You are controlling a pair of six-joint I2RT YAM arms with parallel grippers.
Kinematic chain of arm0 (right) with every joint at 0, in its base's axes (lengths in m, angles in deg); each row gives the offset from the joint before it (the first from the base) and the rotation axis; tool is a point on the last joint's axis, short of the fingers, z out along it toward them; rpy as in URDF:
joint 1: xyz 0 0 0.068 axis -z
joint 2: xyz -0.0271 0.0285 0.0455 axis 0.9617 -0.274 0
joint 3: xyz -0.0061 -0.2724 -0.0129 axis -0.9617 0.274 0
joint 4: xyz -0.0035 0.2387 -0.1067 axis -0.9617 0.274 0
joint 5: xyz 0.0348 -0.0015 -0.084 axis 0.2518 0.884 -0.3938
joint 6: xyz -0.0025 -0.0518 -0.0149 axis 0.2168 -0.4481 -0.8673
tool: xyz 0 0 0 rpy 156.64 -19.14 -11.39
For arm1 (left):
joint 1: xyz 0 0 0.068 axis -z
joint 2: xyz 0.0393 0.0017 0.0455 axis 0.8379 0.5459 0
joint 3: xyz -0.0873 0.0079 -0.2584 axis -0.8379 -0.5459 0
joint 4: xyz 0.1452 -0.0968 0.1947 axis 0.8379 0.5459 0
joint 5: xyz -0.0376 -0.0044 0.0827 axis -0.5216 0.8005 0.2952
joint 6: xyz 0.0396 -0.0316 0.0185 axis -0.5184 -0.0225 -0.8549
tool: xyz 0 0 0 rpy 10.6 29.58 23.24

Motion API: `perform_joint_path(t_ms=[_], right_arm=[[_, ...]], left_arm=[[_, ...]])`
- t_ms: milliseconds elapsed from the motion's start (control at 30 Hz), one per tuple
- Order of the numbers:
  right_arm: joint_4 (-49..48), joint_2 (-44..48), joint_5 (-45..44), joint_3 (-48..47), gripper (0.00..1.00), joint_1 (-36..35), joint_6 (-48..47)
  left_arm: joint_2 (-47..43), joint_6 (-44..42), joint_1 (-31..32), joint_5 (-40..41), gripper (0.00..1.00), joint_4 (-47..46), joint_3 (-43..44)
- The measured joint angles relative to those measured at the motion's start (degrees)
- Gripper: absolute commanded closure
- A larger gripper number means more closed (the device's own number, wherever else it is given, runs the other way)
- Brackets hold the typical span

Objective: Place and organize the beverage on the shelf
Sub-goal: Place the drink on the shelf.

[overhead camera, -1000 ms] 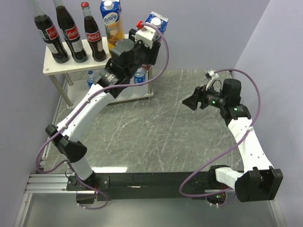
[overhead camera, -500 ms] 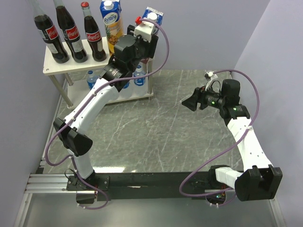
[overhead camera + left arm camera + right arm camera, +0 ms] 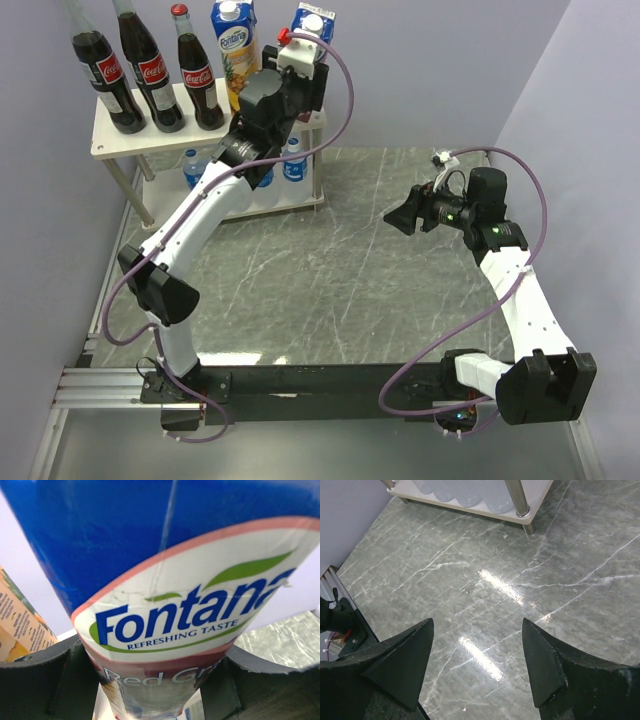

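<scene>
On the shelf [image 3: 110, 140] top I see cola bottles [image 3: 150, 75] and yellow carton [image 3: 236, 45] filling the left. Left gripper [image 3: 160, 685] clamps grape carton [image 3: 175, 605] just right of them. Right gripper [image 3: 476, 630] agape, empty.

The table [image 3: 340, 270] has a grey-green marble-look top with thin white veins running across it. Pale lilac walls close it in on three sides: the far wall [image 3: 430, 70], the left wall [image 3: 35, 250] and the right wall [image 3: 590, 150] (all plain and evenly lit). Overhead light leaves bright streaks of glare [image 3: 502, 587] on the glossy top. A low shelf [image 3: 110, 140] of whitish boards on thin metal legs stands in the far left corner. A silver rail [image 3: 100, 385] runs along the near left edge.
</scene>
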Motion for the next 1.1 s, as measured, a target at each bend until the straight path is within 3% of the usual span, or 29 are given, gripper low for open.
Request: perform_joint_path(t_ms=[767,1100], right_arm=[[0.0,0.0,0.6,0.0,0.22,0.3,0.0],[0.0,-0.1,0.6,0.0,0.22,0.3,0.0]], left_arm=[[3.4,1.0,-0.5,9.7,0.62,-4.0,0.0],[2.6,4.1,-0.5,13.5,0.51,-8.1,-3.1]])
